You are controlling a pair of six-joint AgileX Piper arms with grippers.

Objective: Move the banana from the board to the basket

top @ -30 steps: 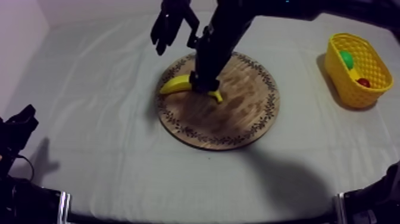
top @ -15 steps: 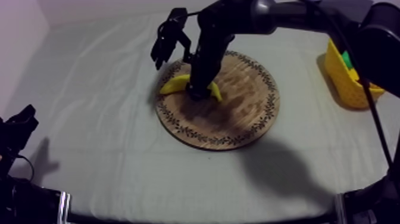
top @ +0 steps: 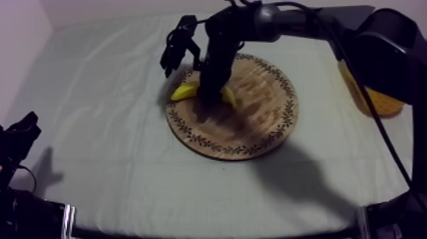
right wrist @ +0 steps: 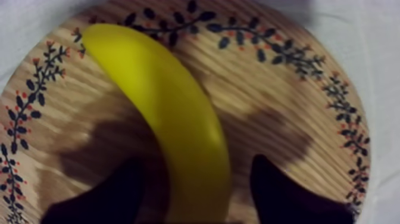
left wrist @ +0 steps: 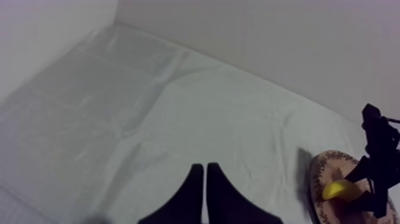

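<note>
The banana (top: 183,92) (right wrist: 178,119) lay on the wooden board (top: 254,121) toward its ten o'clock rim, long axis running nine to three, its middle hidden under the right gripper (top: 210,95). Those fingers stood apart either side, unclamped. The right arm (top: 305,25) hid much of the yellow basket (top: 380,102) at three o'clock. The left gripper (top: 19,136) (left wrist: 204,196) sat at eight o'clock, fingers together, empty.

Gloss against matt.
The banana (right wrist: 172,113) looks like smooth, slightly glossy plastic; the wooden board (right wrist: 274,83) beneath it shows matt, straight grain with a painted leaf rim; around the board, the cloth (top: 95,121) is matt and creased.
</note>
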